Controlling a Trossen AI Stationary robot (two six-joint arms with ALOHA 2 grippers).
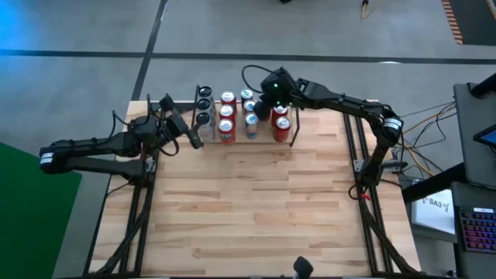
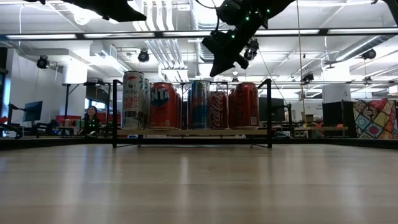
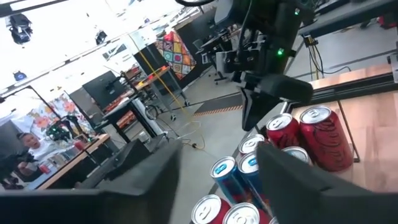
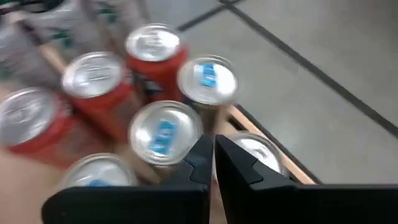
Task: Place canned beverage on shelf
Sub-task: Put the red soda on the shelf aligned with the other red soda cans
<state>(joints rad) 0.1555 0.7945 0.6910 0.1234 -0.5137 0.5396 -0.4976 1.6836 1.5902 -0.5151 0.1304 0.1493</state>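
Observation:
The shelf [image 2: 269, 112], a narrow black rod rack with a light wooden floor [image 2: 199, 132], stands at the table's far middle. Several beverage cans [image 1: 226, 128] stand upright on it: red, blue and silver ones [image 2: 163, 106]. My right gripper [image 1: 267, 102] hangs shut just above the can tops [image 4: 165, 130], slanting down and clear of them in the low view [image 2: 219, 70]. My left gripper [image 1: 194, 136] stands open and level beside the shelf's left end, nothing between its fingers [image 3: 217, 168].
Larger black side frames [image 1: 143, 201] run along the table's left and right edges. The wooden tabletop [image 1: 248, 209] spreads bare between the shelf and the near edge. Cables and equipment [image 1: 465, 209] lie off the table's right side.

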